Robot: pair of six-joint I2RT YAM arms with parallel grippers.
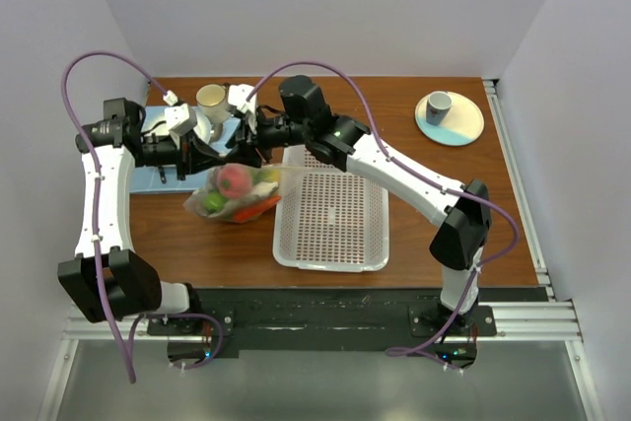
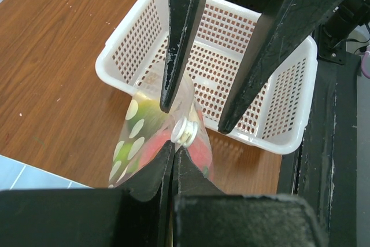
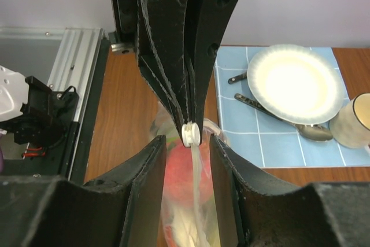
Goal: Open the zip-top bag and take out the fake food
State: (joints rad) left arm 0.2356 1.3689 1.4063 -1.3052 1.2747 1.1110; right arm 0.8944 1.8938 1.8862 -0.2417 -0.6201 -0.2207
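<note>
The zip-top bag (image 1: 232,194), clear with white oval dots, hangs between both grippers above the brown table. Inside it I see the fake food: a red-pink fruit (image 1: 234,178), a green fruit (image 1: 214,202) and an orange piece (image 1: 258,207). My left gripper (image 2: 174,146) is shut on the bag's top edge just below the white zip slider (image 2: 185,131). My right gripper (image 3: 186,143) is open, one finger on each side of the white zip strip (image 3: 199,183), facing the left gripper (image 3: 188,122). The red-pink fruit (image 3: 182,172) shows through the plastic.
A white perforated basket (image 1: 333,219) lies right of the bag, its rim (image 2: 289,137) well below the grippers. A blue tiled mat (image 3: 277,143) at the back left carries a plate (image 3: 295,82), spoon (image 3: 312,131) and cup (image 3: 352,121). A plate with a grey cup (image 1: 450,117) sits back right.
</note>
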